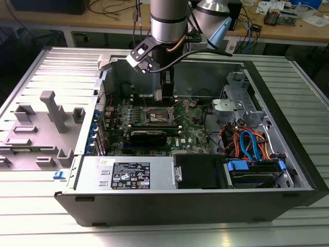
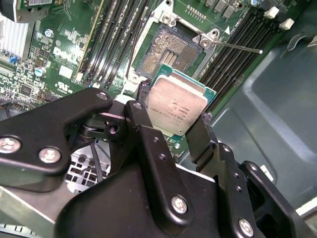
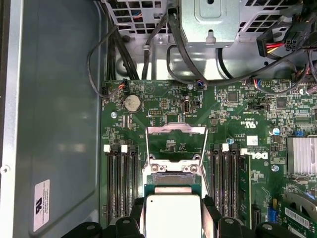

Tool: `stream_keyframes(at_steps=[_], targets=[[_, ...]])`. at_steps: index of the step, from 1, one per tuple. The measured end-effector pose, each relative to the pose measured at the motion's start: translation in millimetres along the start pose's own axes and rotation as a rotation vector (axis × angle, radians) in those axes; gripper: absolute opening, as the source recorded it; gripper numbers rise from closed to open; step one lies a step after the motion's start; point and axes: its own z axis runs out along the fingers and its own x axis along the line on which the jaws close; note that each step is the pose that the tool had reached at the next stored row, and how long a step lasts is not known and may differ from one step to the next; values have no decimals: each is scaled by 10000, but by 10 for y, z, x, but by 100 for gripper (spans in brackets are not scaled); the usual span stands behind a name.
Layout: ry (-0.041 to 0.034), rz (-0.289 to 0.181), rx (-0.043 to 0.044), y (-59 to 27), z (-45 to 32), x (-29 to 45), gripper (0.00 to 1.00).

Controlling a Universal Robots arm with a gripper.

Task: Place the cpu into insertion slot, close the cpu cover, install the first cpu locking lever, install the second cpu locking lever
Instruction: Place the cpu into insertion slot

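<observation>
One gripper [image 2: 173, 115] is at work, and its two black fingers [image 2: 142, 111] are closed on one cpu [image 2: 178, 105], one finger on each of two opposite edges. The silver top of the chip faces up. In the second wrist view the cpu hangs over the near rim of the one insertion slot [image 2: 166, 53] and is not lying in it; most of the dark contact field is uncovered. In the first wrist view the one cpu cover [image 3: 177, 130] is lifted up at the far side of the socket, so the way to the slot is open, and the cpu [image 3: 172, 218] sits between the fingertips just before it.

One thin lever rod [image 2: 237, 47] sticks out from a corner of the socket, over the memory slots [image 2: 233, 54]. These slots form two groups, one at each side of the socket, close to its rim. Beyond one group is the bare grey wall of the computer case [image 2: 277, 99].

In the exterior view the arm comes down from above into the open case [image 1: 205, 198], over the green motherboard [image 1: 193, 131]; cables [image 1: 247, 141] are crowded at the exterior view's right, well apart from the gripper [image 1: 160, 98]
</observation>
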Motion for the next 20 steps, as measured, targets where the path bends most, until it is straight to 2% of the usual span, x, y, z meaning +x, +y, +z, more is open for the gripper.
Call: stream_keyframes(at_steps=[4,16,20], targets=[[0,2,26,-6,29,0,54],[0,2,28,-7,33,-1,54],[1,3,39,-13,68,-1,54]])
